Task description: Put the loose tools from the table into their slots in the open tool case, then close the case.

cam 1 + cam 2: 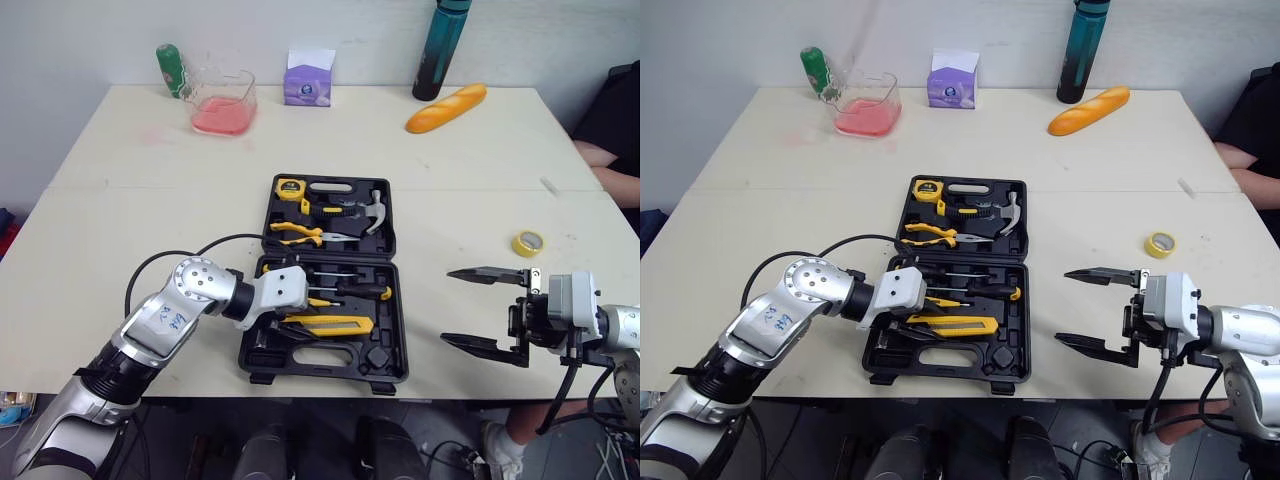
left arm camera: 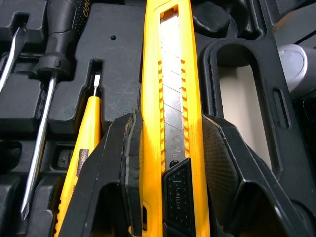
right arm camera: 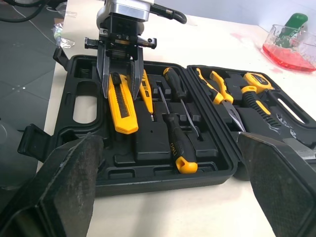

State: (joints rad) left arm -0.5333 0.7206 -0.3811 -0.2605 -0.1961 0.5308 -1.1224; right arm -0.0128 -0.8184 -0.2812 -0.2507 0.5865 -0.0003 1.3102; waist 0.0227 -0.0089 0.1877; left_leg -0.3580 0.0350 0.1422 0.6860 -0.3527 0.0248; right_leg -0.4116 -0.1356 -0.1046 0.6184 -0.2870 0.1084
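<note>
Left hand clamps the yellow knife, low in the near half of the tool case. Right hand hangs wide open beside it, over the bench.

On the black handle of the screwdriver stand pale letters that read "deli". The yellow tester pen beside it carries a small dark print that reads "deli". A white sticker on the left arm has blue handwritten figures, perhaps "23" over "89", and the purple box shows print too small to read.
</note>
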